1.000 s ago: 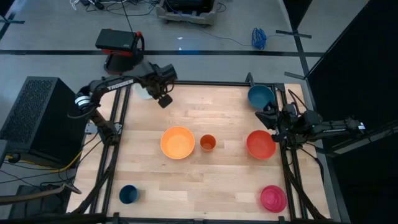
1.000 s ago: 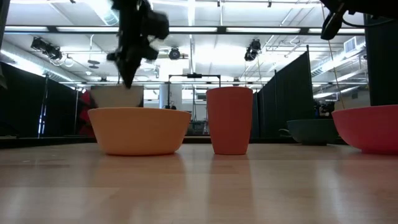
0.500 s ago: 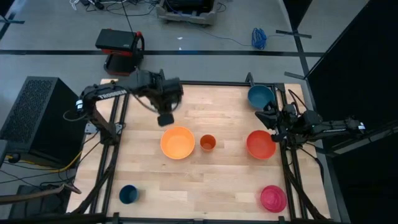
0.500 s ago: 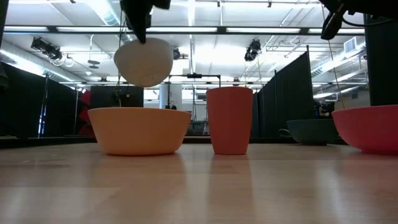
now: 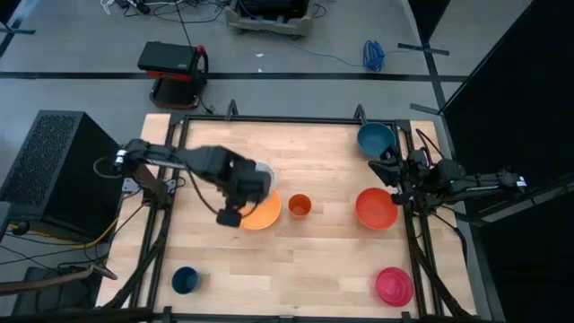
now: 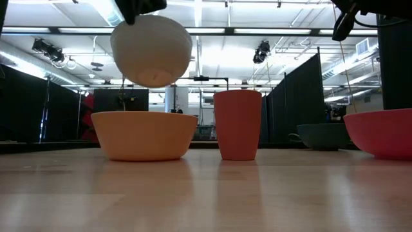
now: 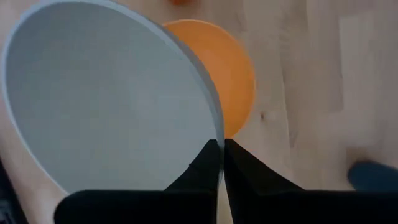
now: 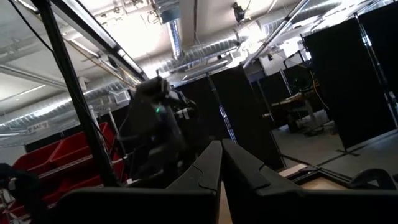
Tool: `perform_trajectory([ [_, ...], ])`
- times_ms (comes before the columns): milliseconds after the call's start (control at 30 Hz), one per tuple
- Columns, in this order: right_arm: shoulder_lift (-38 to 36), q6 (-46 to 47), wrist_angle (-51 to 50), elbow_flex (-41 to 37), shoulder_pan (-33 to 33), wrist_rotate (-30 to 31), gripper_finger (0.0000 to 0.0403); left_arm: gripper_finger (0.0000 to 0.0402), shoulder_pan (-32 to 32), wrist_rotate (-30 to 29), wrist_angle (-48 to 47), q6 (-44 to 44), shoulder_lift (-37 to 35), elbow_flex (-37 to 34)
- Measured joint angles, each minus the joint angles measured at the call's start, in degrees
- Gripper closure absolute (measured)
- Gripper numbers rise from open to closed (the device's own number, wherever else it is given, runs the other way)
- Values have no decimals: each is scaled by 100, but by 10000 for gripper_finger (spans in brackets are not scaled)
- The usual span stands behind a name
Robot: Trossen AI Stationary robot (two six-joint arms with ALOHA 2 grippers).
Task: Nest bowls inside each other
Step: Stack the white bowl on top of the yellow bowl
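Note:
My left gripper [image 7: 221, 144] is shut on the white bowl [image 6: 152, 50] and holds it in the air above the orange bowl [image 6: 144, 134], which stands on its base left of the table's middle [image 5: 265, 213]. The red-orange bowl [image 5: 376, 208], the teal-blue bowl [image 5: 376, 139] and the magenta-pink bowl [image 5: 394, 286] stand along the right side. My right gripper [image 8: 221, 149] is shut on nothing and waits at the right edge [image 5: 389, 170], pointing up into the room. My left gripper pinches the white bowl's rim [image 7: 217, 134], one finger [image 7: 199, 171] inside the bowl and one [image 7: 249, 171] outside. The fingers come from above, pointing down. The bowl hangs tilted below them, lifted clear, over the orange bowl's far part.
A small orange cup [image 5: 299, 205] stands just right of the orange bowl. A dark blue cup [image 5: 185, 280] stands near the front left corner. Black frame rails run along the table's edges. Bare wood lies in the front middle.
My left gripper has lifted the white bowl off the table's far left corner. It has carried the bowl toward the near edge and the middle, rolling as it went. The bowl now hangs tilted above the orange bowl.

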Motion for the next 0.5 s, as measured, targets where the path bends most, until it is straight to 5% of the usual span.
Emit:
perform_trajectory([
  [500,2,16,204,-2,0,-46,403,402,-212,108,476,-11,578,-112],
])
